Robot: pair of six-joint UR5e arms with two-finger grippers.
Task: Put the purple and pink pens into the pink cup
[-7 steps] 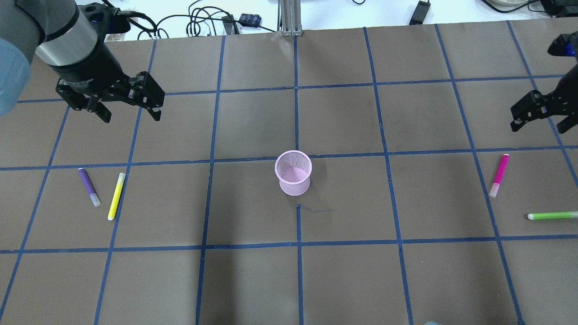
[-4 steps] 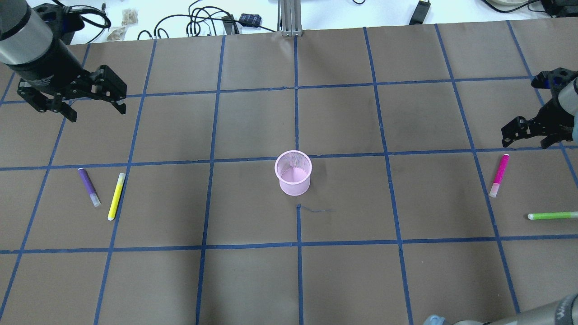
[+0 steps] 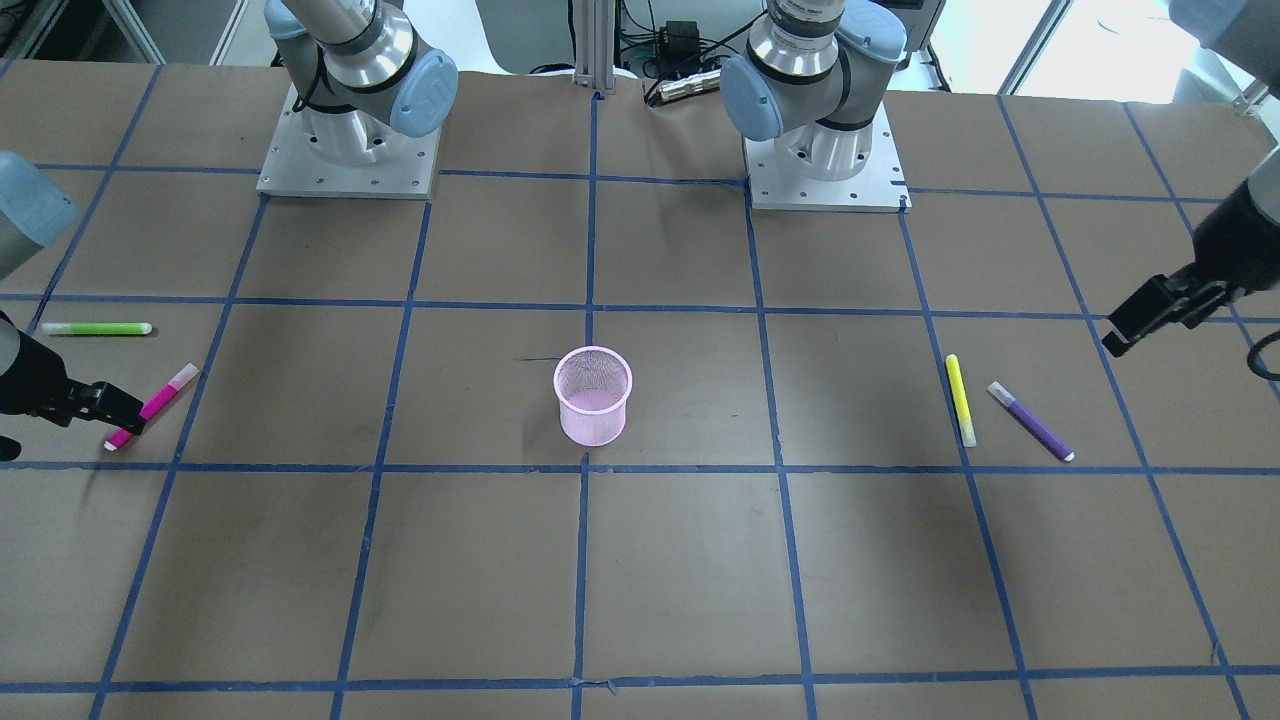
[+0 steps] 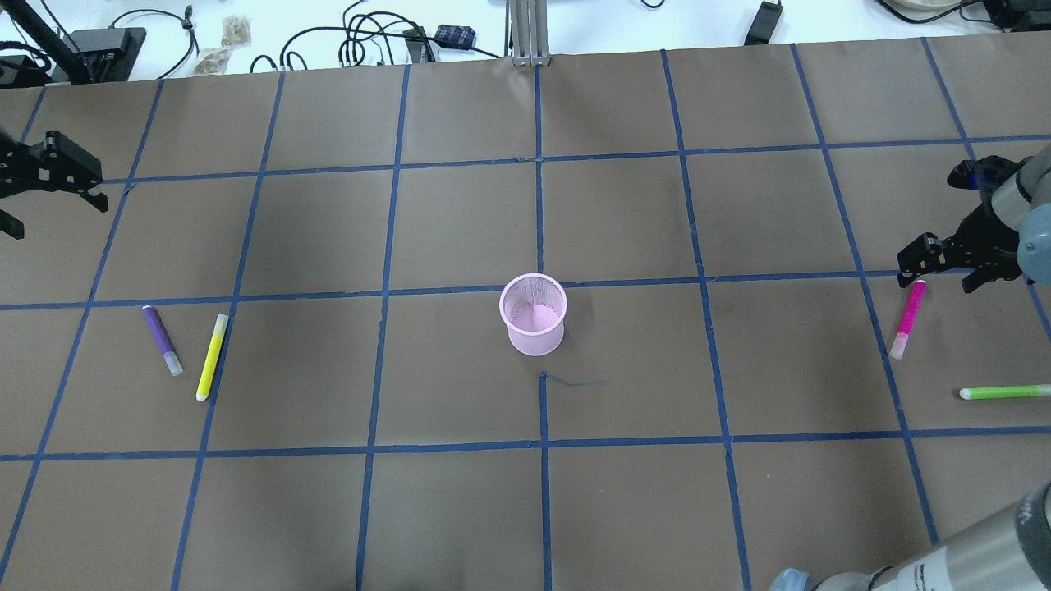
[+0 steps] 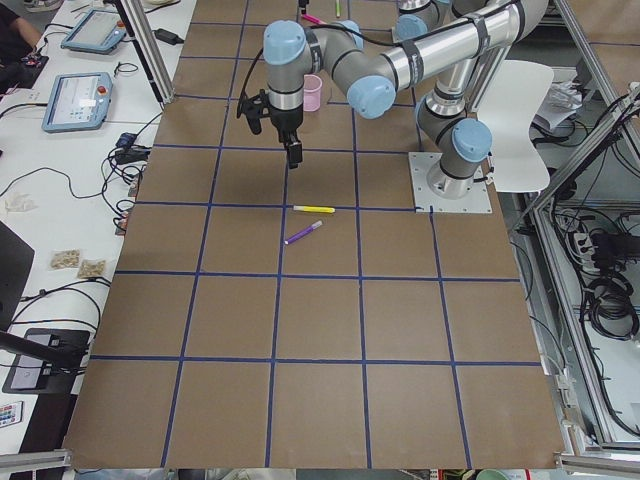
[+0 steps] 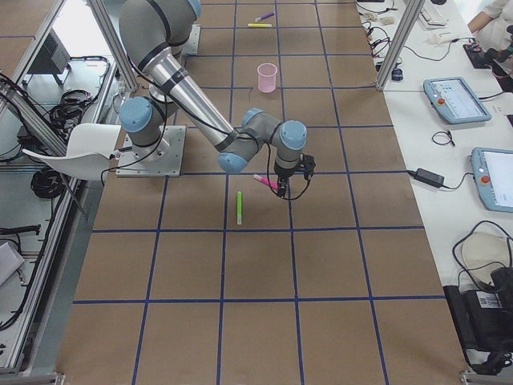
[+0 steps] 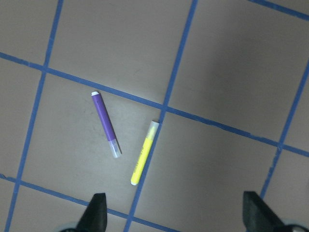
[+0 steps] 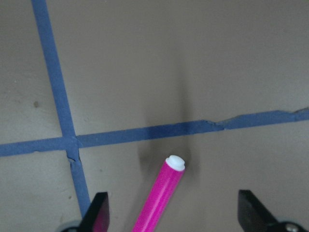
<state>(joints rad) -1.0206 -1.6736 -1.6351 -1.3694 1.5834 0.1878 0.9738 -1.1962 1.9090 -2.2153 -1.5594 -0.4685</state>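
Risk of an end-heavy pinch: right gripper (image 4: 938, 277), jaws spread wide, low over the far tip of the pink pen (image 4: 907, 320), well right of the pink mesh cup (image 4: 534, 316). Could swing or slip if closed there. Left gripper (image 7: 176, 212), likewise spread, high above the purple pen (image 4: 160, 338), left of the cup; could snag the yellow pen (image 4: 211, 357) just beside it.

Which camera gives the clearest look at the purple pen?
The left wrist-mounted view: the purple pen lies whole and large beside the yellow pen. The overhead and front-facing views show it small but whole; both side views show only a tiny purple streak.
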